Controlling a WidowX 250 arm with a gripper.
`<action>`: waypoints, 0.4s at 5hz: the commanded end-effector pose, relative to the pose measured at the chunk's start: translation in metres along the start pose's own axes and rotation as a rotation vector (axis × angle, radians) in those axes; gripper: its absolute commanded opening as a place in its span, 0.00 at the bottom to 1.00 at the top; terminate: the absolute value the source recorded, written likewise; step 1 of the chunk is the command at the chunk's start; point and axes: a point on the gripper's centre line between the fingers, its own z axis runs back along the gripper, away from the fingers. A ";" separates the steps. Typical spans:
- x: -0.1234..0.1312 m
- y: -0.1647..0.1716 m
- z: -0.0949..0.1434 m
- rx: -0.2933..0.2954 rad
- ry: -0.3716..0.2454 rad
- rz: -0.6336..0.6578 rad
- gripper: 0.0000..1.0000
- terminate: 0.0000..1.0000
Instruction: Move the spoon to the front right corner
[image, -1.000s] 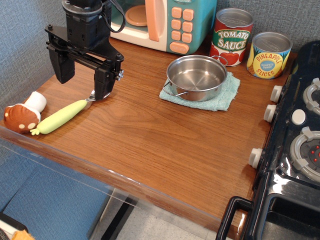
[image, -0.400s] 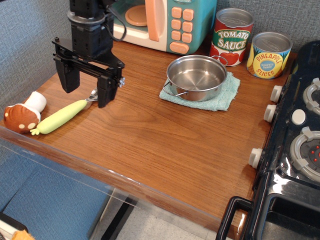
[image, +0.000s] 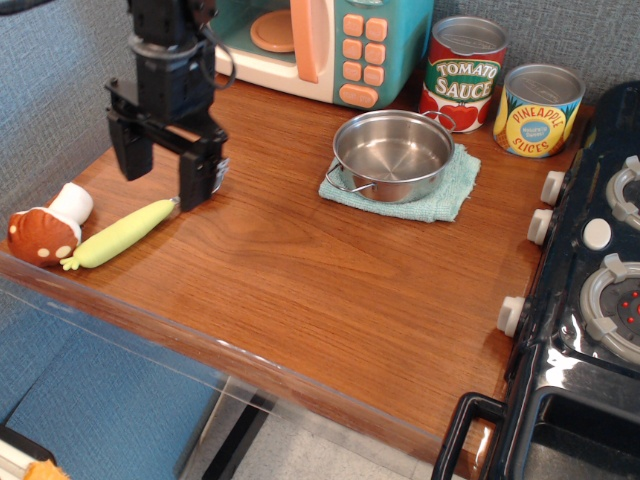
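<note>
The spoon (image: 118, 234) lies on the wooden countertop at the front left, its pale yellow-green handle pointing to the front left. Its silver bowl is hidden behind my gripper's right finger. My black gripper (image: 160, 172) hangs open and empty just above the bowl end of the spoon, fingers pointing down, one finger (image: 195, 180) at the handle's upper end. The front right corner (image: 440, 400) of the counter is bare wood next to the toy stove.
A brown-and-white toy mushroom (image: 45, 228) lies left of the spoon. A steel pot (image: 392, 154) sits on a teal cloth (image: 455, 190). A toy microwave (image: 330, 45) and two cans (image: 462, 72) stand at the back. A black toy stove (image: 590, 300) is at the right.
My gripper has turned a little and shifted left and slightly back above the spoon's bowl end, staying open. The spoon has not moved.
</note>
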 end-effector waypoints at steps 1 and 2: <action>-0.002 0.023 -0.020 0.038 -0.058 0.102 1.00 0.00; -0.007 0.028 -0.031 0.014 -0.059 0.118 1.00 0.00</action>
